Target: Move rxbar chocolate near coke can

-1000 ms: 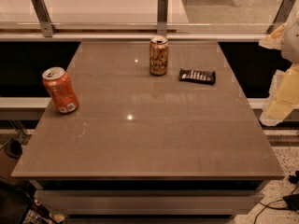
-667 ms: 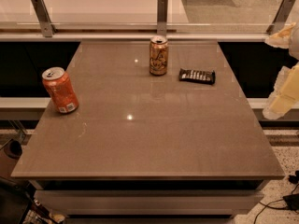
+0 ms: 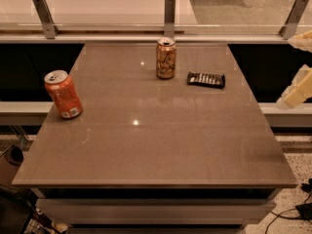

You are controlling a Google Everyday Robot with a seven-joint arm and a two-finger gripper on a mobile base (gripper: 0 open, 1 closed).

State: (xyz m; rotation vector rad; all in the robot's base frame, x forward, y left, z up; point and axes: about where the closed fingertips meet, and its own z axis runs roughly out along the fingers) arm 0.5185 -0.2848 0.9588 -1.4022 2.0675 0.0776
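Note:
The rxbar chocolate [image 3: 206, 79] is a flat black bar lying on the brown table [image 3: 156, 145] at the far right. The coke can [image 3: 63, 94] is orange-red with a silver top and stands upright near the table's left edge, far from the bar. My gripper [image 3: 299, 66] is at the right edge of the view, beyond the table's right side and off the surface. Its two cream fingers [image 3: 297, 90] stand apart, open and empty. It is to the right of the bar and not touching it.
A brown-gold patterned can [image 3: 165, 58] stands upright at the far middle, just left of the bar. A glass rail with metal posts [image 3: 169, 9] runs behind the table. Cables [image 3: 292, 213] lie on the floor at lower right.
My gripper has drifted a little to the right, further toward the edge of the view. The cans and the bar have not moved.

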